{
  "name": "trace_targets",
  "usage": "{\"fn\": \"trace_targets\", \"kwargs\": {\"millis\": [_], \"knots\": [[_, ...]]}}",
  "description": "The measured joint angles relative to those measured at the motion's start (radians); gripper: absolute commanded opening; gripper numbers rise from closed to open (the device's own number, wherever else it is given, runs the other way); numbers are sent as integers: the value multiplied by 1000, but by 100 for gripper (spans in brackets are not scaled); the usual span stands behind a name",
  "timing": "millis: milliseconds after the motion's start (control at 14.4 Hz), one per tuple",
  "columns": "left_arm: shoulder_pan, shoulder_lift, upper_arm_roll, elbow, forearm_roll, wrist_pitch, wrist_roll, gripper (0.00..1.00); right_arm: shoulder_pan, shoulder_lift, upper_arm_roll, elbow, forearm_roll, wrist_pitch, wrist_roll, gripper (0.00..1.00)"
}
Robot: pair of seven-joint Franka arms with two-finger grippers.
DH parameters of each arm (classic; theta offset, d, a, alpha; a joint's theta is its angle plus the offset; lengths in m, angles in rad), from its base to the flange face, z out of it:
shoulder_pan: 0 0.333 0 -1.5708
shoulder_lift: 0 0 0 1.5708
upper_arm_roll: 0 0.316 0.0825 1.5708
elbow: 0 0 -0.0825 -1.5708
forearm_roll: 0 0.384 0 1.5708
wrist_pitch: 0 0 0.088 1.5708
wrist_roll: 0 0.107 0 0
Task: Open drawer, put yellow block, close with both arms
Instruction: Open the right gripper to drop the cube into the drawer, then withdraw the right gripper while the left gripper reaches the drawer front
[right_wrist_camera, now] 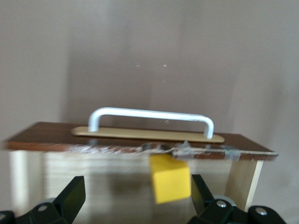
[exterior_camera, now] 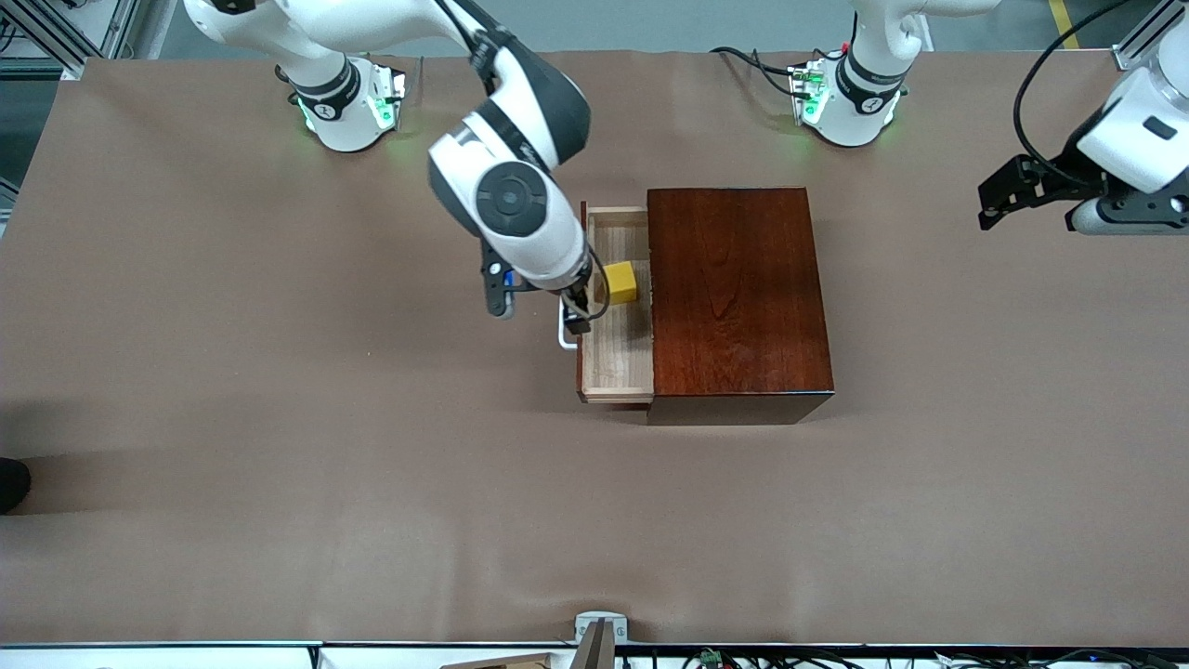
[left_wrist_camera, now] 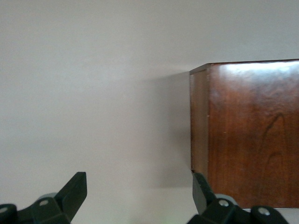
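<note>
The right pincer (exterior_camera: 583,311) hung over the open drawer (exterior_camera: 618,358), fingers apart, the yellow block (exterior_camera: 620,282) lying in the tray between them. A careless rise might have nudged the block. The arm hid most of the handle (exterior_camera: 563,336). The left pincer (exterior_camera: 999,200) was moving over bare bench (exterior_camera: 279,418), fingers spread.

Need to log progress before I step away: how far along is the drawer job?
Done: the drawer is pulled out of the wooden box and the yellow block is in it. In hand: the right hand, open, is over the drawer beside the block. Left: pushing the drawer shut; the left hand is moving, open, near its own end of the table.
</note>
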Motion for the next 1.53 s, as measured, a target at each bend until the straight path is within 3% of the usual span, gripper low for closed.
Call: {"fn": "trace_targets", "kwargs": {"millis": [348, 557, 696, 905, 1253, 1392, 1532], "knots": [[-11, 42, -203, 21, -21, 0, -165, 100, -82, -14, -5, 51, -34, -45, -75, 100], [-19, 170, -364, 92, -27, 13, -463, 100, -189, -48, -9, 62, -39, -156, -328, 100], [-49, 278, -432, 176, -27, 34, -689, 100, -245, -78, -13, 62, -53, -226, -498, 100], [-139, 392, -445, 261, -27, 129, -974, 100, -323, -115, -17, 63, -66, -295, -710, 100], [-280, 510, -436, 276, -26, 402, -1344, 100, -439, -183, -19, 68, -68, -417, -1077, 100], [-351, 560, -404, 278, -15, 515, -1461, 100, -487, -220, -19, 70, -77, -466, -1268, 100], [-463, 611, -318, 285, 8, 614, -1577, 100, -538, -263, -19, 70, -102, -527, -1451, 100]]}}
